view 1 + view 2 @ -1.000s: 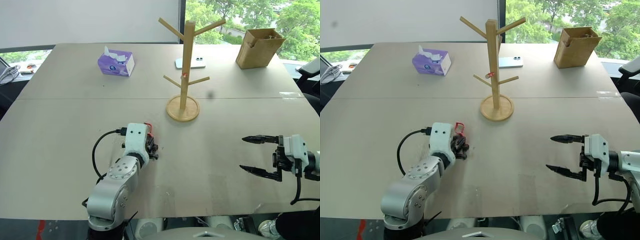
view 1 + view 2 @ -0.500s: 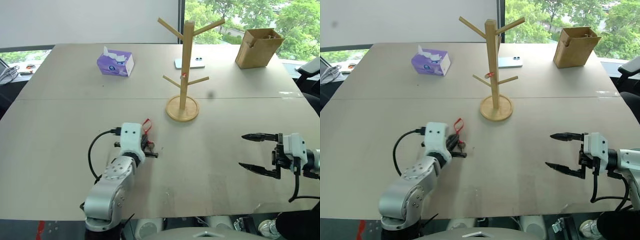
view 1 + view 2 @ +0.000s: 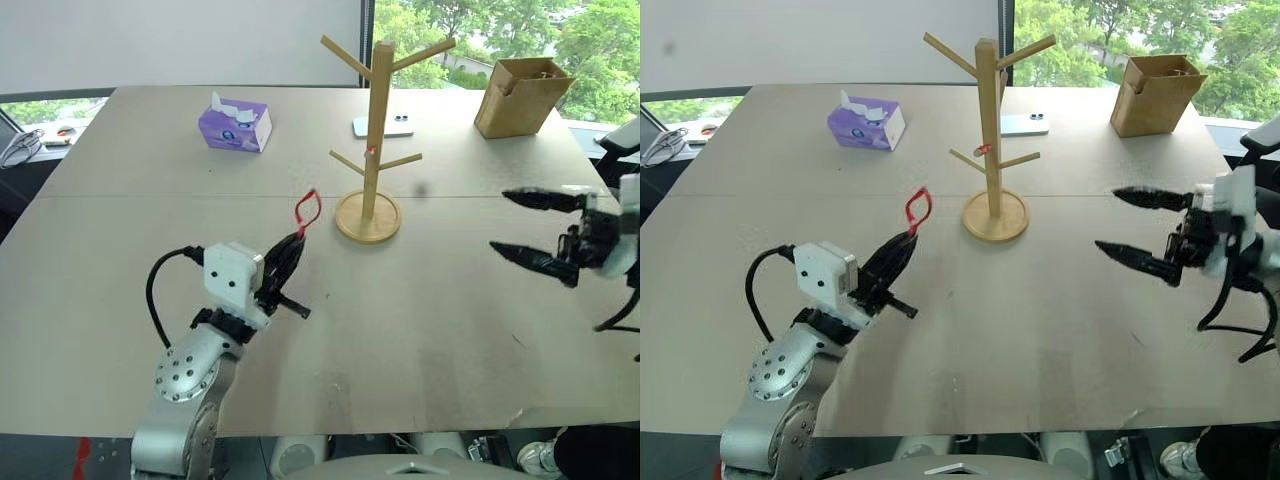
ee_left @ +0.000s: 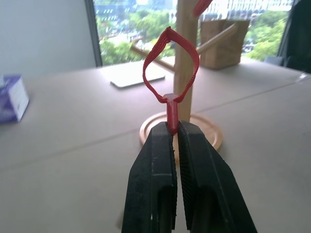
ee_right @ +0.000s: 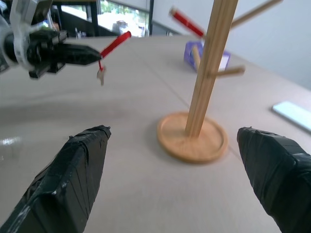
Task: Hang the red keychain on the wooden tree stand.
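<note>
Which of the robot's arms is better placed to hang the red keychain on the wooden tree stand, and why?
Left, probably. The left gripper is shut on the red keychain, with its loop raised toward the wooden tree stand. The right gripper is open and empty.

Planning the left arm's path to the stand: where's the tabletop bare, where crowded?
Bare: the table between left hand and right hand, and the front-left stretch. Crowded: far edge, with tissue box, phone, cardboard box behind the stand.
</note>
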Action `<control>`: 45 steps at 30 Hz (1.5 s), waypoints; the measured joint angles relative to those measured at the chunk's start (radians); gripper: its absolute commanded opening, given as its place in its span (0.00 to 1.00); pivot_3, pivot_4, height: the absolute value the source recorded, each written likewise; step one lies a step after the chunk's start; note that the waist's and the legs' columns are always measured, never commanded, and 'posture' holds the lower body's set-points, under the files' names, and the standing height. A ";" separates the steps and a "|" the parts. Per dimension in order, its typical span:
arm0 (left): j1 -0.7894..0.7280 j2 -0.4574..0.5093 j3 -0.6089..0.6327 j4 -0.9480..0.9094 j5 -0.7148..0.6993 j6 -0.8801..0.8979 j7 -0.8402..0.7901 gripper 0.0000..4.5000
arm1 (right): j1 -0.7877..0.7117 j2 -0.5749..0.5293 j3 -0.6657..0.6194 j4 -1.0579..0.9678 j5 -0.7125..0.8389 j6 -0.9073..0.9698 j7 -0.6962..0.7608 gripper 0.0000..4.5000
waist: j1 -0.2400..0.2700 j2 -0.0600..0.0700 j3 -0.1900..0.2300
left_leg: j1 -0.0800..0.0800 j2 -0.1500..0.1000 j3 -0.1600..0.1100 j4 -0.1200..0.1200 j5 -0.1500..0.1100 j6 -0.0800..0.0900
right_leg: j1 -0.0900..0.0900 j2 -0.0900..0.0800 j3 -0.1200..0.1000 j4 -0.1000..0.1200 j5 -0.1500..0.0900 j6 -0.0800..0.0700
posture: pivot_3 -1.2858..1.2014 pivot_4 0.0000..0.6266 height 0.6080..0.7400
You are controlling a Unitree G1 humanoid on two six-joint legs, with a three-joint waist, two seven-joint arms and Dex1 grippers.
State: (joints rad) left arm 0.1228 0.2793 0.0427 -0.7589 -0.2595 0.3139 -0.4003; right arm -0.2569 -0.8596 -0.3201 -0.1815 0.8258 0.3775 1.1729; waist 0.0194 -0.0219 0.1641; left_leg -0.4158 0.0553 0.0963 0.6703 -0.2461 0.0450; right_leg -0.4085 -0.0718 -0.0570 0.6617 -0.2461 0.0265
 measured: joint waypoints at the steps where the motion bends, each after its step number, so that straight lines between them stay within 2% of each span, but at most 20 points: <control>1: -0.012 0.002 -0.004 0.000 0.000 -0.009 -0.004 0.01 | -0.007 -0.001 -0.007 -0.007 0.018 0.020 -0.010 1.00 | -0.001 0.000 0.000 | 0.000 0.000 0.000 0.000 0.000 0.000 | 0.000 0.000 0.000 0.000 0.000 0.000 | 0.52 0.24 1.00; 4: -0.070 0.003 -0.037 0.016 0.004 -0.040 -0.012 0.01 | -0.030 -0.006 -0.025 -0.025 0.064 0.082 -0.046 1.00 | -0.002 0.000 0.000 | 0.000 0.000 0.000 0.000 0.000 0.000 | 0.000 0.001 0.000 0.000 0.000 0.000 | 0.52 0.24 1.00; 7: -0.196 -0.030 -0.078 0.077 0.024 -0.063 0.002 0.01 | -0.034 -0.014 -0.050 -0.053 0.089 0.123 -0.070 1.00 | 0.001 0.000 0.000 | 0.000 -0.001 0.000 0.000 0.000 0.000 | 0.000 0.001 -0.001 0.000 0.000 0.001 | 0.52 0.24 1.00; 17: -0.376 -0.131 -0.153 0.277 0.106 -0.107 0.081 0.01 | -0.014 -0.018 -0.068 -0.089 0.081 0.123 -0.088 1.00 | -0.002 0.000 0.000 | 0.000 -0.002 0.000 0.000 0.000 0.000 | 0.000 0.001 -0.001 0.000 0.000 0.001 | 0.52 0.24 1.00; 37: -0.401 -0.180 -0.200 0.439 0.161 -0.146 0.112 0.01 | -0.002 -0.018 -0.111 -0.126 0.087 0.135 -0.103 1.00 | -0.003 0.000 0.000 | 0.000 -0.001 0.000 0.000 0.000 0.000 | 0.000 0.001 -0.001 0.000 0.000 0.001 | 0.52 0.24 1.00; 38: -0.403 -0.188 -0.200 0.447 0.161 -0.147 0.120 0.16 | -0.002 -0.018 -0.111 -0.126 0.087 0.135 -0.102 1.00 | -0.003 0.000 0.000 | 0.000 -0.001 0.000 0.000 0.000 0.000 | 0.000 0.001 -0.001 0.000 0.000 0.001 | 0.52 0.24 1.00; 45: -0.436 -0.211 -0.189 0.469 0.161 -0.157 0.151 0.76 | -0.002 -0.018 -0.111 -0.126 0.081 0.135 -0.102 1.00 | -0.003 0.000 0.000 | 0.000 -0.001 0.000 0.000 0.000 0.000 | 0.000 0.001 -0.001 0.000 0.000 0.001 | 0.52 0.24 1.00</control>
State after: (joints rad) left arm -0.3134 0.0678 -0.1460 -0.2897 -0.0980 0.1569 -0.2493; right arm -0.2585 -0.8774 -0.4310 -0.3072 0.9069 0.5122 1.0708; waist 0.0163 -0.0222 0.1642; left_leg -0.4160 0.0541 0.0966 0.6706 -0.2459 0.0451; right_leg -0.4085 -0.0706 -0.0579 0.6617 -0.2459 0.0276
